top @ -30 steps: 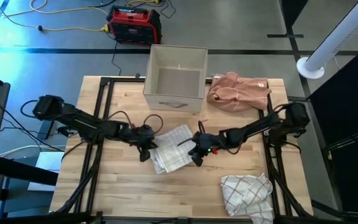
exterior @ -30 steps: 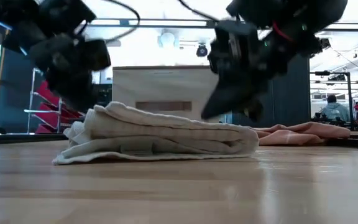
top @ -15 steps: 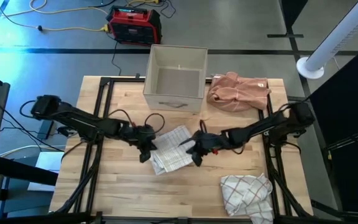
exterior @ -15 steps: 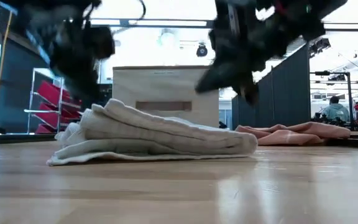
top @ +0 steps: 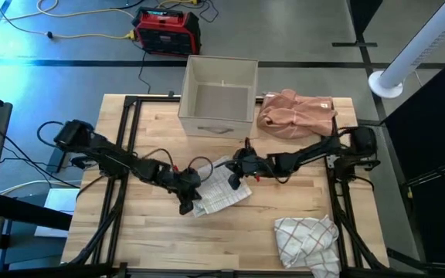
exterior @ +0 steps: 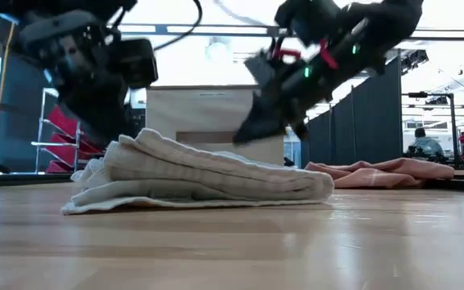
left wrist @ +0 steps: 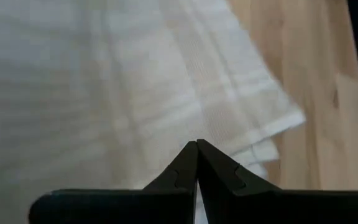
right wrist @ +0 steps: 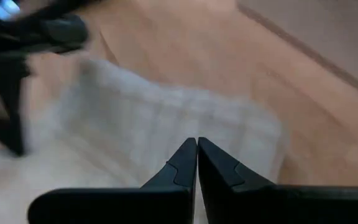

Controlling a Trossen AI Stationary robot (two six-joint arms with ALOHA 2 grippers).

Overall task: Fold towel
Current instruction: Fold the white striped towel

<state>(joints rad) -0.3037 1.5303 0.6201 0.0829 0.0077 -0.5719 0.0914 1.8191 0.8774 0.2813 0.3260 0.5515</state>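
Note:
A white towel (top: 221, 189) with faint checks lies folded in several layers at the table's middle, its underside flat on the wood (exterior: 200, 173). My left gripper (top: 187, 202) is shut and stands low at the towel's near left corner, pointing at the cloth (left wrist: 166, 93). My right gripper (top: 234, 174) is also shut. It hangs tilted over the towel's far edge (right wrist: 166, 118) and is raised above the cloth in the low view (exterior: 248, 133). My left gripper's shut fingers (left wrist: 197, 149) are close against the towel's near left corner, slanting down from the table's left. I cannot tell whether they touch the cloth.
A beige open box (top: 219, 96) stands at the far middle. A pink cloth (top: 296, 112) lies bunched at the far right, and a checked cloth (top: 307, 239) lies at the near right corner. Black frame rails (top: 126, 147) run along both sides.
My left gripper has gone toward the table's near edge, down to the towel's near left corner. My right gripper has drawn back toward the far edge, off the towel's right side, and has tipped. The towel's left end has shifted slightly; the fold stays in place.

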